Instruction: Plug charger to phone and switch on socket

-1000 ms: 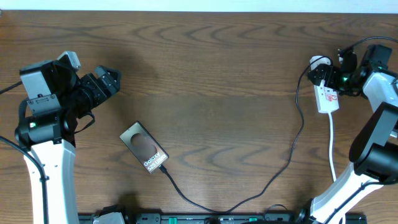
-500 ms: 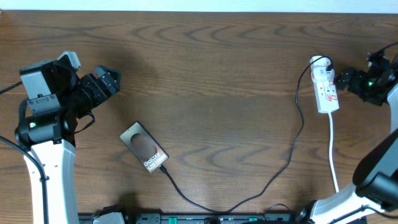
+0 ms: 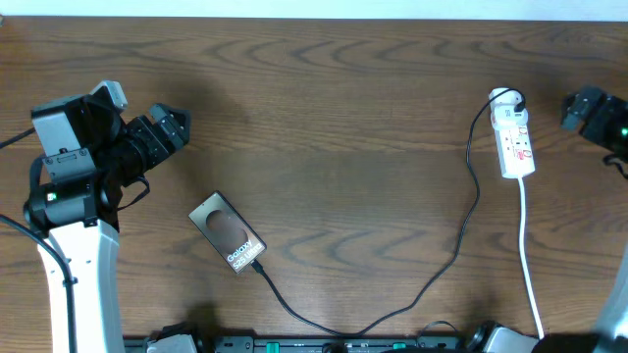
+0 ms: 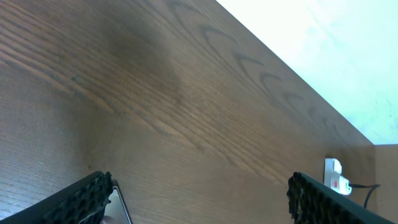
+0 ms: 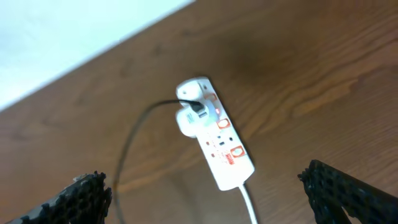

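The phone [image 3: 228, 233] lies flat at the table's lower left, screen up with white text. The charger [image 3: 461, 245] is a thin black cable; one end meets the phone's lower short edge, and it loops along the front and up to a plug in the socket [image 3: 514, 142]. That socket is a white strip with red markings at the right, also seen in the right wrist view [image 5: 214, 140]. My left gripper [image 3: 175, 126] is open above and to the left of the phone, whose corner [image 4: 118, 205] shows by one finger. My right gripper [image 3: 573, 110] is open, to the right of the socket and apart from it.
The socket's white cord [image 3: 528, 255] runs down to the front edge. The table's back edge meets a white wall [image 4: 323, 50]. The left arm's base [image 3: 69, 245] stands at the left. The wooden table [image 3: 334, 147] shows between the two arms.
My right gripper has pulled away from the socket toward the right edge of the view. The left arm, phone and cable have not moved.
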Motion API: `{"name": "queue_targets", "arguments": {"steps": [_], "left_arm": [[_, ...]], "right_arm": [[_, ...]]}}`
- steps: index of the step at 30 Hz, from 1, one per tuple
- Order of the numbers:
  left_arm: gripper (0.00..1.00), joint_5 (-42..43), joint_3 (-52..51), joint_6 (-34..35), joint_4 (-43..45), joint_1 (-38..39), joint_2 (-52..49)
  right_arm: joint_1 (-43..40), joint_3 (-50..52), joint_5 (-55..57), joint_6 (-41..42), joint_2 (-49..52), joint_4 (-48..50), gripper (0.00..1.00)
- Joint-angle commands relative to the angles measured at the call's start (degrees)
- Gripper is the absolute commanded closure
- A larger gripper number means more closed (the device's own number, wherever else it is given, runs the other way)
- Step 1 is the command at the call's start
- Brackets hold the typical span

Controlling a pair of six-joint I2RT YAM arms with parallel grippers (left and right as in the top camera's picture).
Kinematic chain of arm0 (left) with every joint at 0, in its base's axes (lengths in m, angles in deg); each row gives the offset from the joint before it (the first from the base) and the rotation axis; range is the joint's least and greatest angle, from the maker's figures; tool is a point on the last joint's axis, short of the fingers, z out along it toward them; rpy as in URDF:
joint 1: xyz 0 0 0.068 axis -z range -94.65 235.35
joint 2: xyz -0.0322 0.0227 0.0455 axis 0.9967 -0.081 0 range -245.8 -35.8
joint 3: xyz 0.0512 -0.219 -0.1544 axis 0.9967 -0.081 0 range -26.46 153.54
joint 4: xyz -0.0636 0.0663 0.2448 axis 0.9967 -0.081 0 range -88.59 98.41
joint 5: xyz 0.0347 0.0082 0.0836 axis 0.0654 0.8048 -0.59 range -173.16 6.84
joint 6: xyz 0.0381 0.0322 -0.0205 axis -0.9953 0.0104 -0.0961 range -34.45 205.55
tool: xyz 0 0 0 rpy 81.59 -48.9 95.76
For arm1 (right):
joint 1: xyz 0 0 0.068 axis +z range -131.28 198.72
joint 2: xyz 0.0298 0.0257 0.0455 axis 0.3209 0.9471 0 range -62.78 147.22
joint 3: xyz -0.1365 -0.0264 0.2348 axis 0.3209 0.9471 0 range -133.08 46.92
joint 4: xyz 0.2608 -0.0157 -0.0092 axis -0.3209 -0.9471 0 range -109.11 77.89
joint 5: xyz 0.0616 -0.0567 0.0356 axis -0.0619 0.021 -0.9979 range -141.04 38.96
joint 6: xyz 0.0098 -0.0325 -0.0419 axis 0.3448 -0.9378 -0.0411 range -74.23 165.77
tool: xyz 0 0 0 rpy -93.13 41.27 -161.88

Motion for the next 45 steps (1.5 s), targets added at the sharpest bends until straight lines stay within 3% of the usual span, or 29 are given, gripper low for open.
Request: {"name": "queue_targets", "arguments": {"steps": [1,30,33,39,45], "left_arm": [[0.08,-0.70,0.81,-0.33,-0.15,-0.31,-0.26],[0.08,-0.79,0.81,-0.48,-0.13,-0.31,0.00],[0.08,-3.63,0.63,-1.05,-0.50,-0.28,0.81],[0.08,-10.97,-7.28,-0.96,2.23,0.42,7.30],[0.08,-17.07,-22.80,-0.98,17.51,3.32,18.14]], "right_arm": [[0.13,0.00,-0.46,3.78,-2.54,-0.20,0.01],[0.11,0.13,-0.26,3.78,-2.99,-1.27,0.01],[0.11,0.13,-0.26,3.78,-2.99,-1.27,0.01],[0.07,0.13,-0.26,3.78,-2.99,-1.27,0.01],[0.07,0.13,-0.26,3.78,-2.99,-1.27,0.01]]}}
